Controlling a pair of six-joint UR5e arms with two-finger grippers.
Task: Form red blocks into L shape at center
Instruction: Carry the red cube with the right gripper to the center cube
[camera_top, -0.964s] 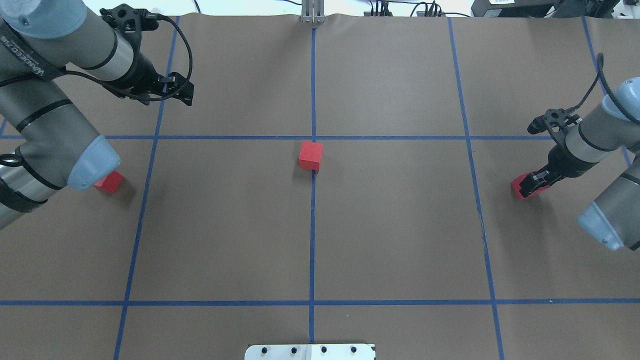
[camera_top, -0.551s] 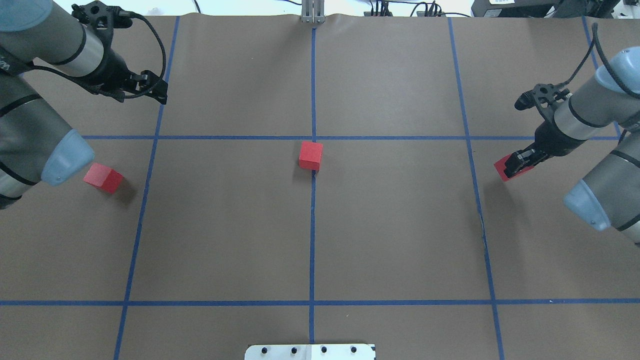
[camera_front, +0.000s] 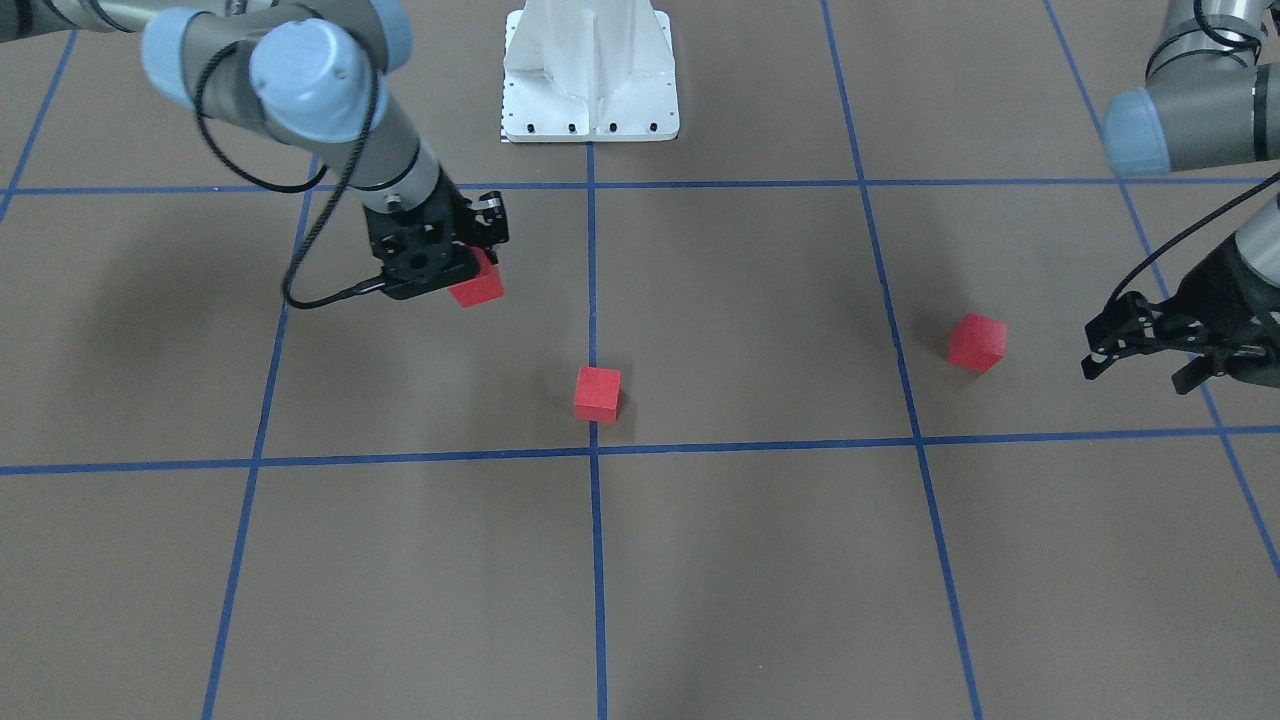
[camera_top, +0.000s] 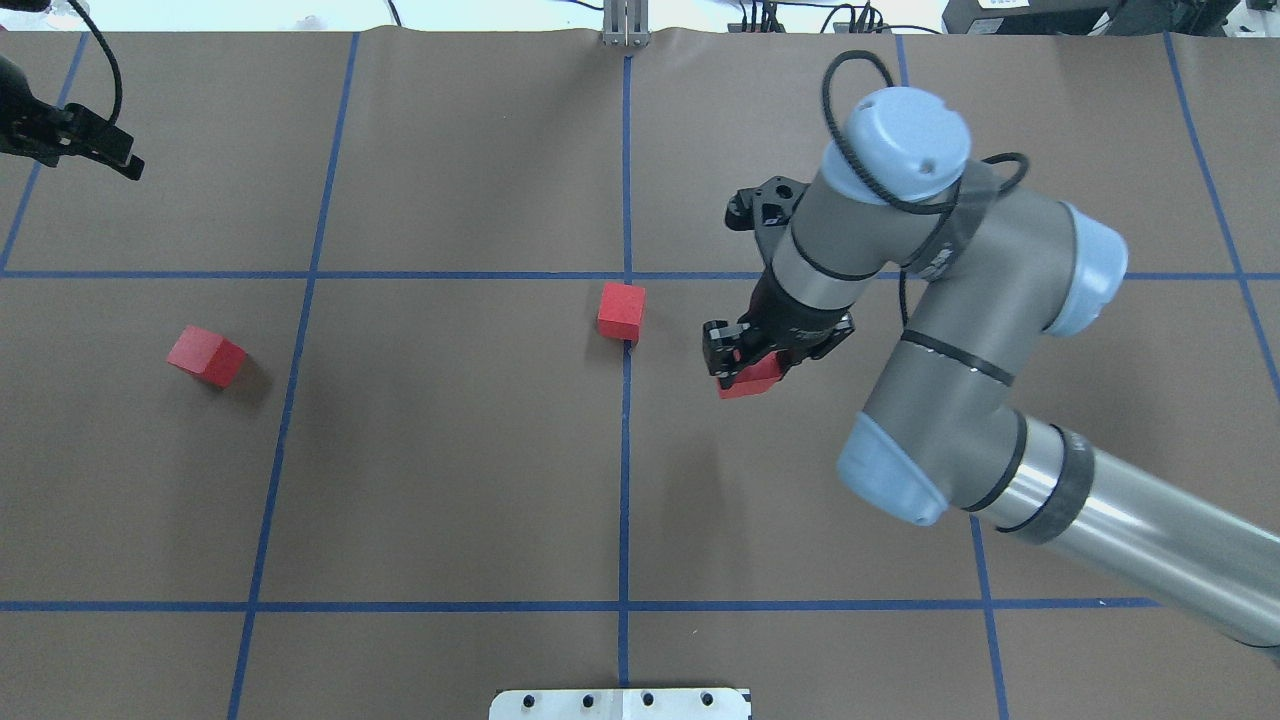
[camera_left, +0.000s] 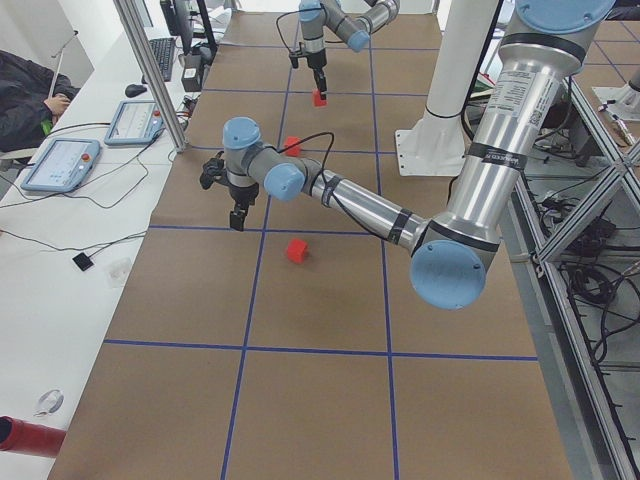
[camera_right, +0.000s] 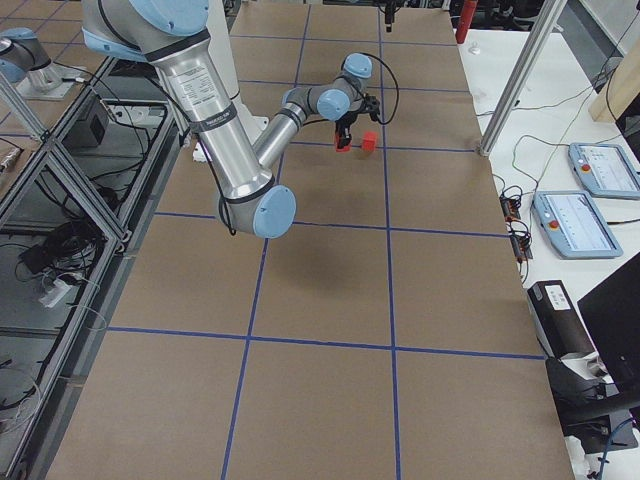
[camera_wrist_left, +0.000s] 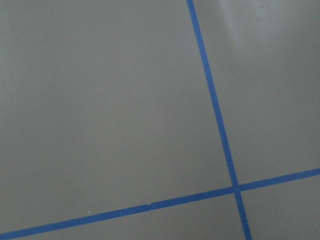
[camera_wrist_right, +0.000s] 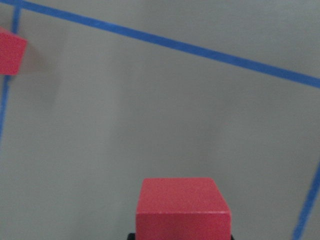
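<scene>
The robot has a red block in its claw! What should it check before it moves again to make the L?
1. Grip: the right gripper is shut on the carried block. Ok.
2. Target: the middle block sits right beside the center crossing. Ok.
3. Path: nothing stands between the carried block and the middle block. Ok.
4. Other arm: the left gripper is open and far off to the side. Ok.
5. The third block lies far out on the left, turned askew. Not ok.
6. Is the carried block square with the middle block? Cannot tell.
</scene>
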